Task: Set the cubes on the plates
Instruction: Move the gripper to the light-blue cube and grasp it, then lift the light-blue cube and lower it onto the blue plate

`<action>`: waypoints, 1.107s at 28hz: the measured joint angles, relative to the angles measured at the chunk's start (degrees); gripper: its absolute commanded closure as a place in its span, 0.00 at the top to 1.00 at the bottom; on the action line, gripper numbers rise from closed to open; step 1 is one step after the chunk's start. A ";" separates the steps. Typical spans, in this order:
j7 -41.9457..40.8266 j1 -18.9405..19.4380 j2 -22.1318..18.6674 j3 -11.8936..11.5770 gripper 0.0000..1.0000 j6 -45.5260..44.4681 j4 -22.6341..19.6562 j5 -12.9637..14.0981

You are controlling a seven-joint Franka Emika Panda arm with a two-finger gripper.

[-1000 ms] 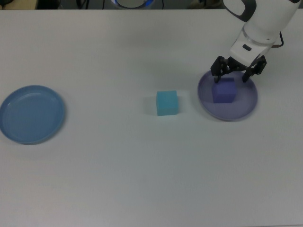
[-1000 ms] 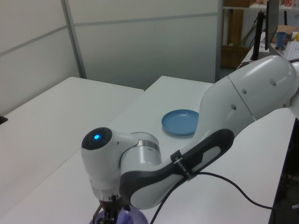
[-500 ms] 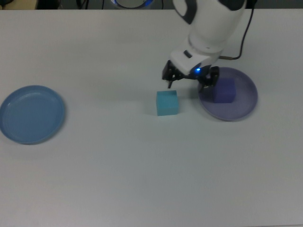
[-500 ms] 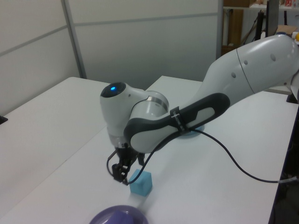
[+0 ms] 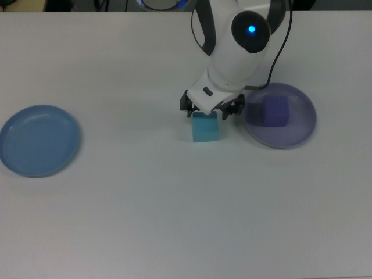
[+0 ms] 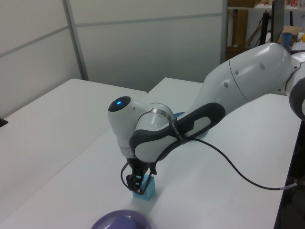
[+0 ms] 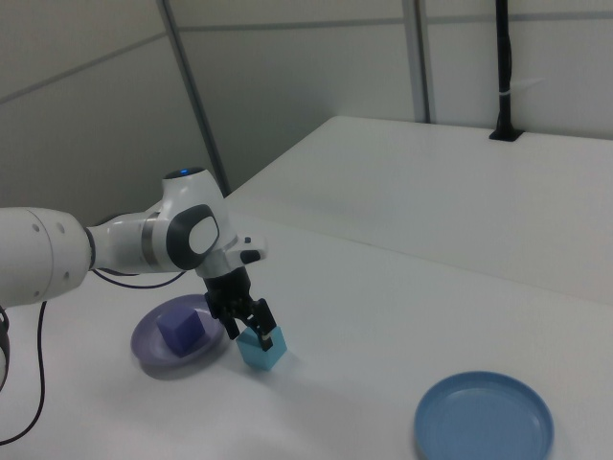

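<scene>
Half complete: purple-blue cube sits on lavender plate. Turquoise cube rests on table just beside that plate; light blue plate lies well apart, bare. Gripper straddles the turquoise cube, jaws spread, nothing gripped

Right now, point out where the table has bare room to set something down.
The widest bare patch lies between the light blue plate and the turquoise cube. The whole strip along the top view's bottom edge is bare too. It is crowded where the claw straddles that cube beside the lavender plate holding the purple cube.
</scene>
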 measured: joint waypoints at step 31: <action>-13.81 -13.53 -2.47 -0.30 0.39 -1.91 4.37 0.00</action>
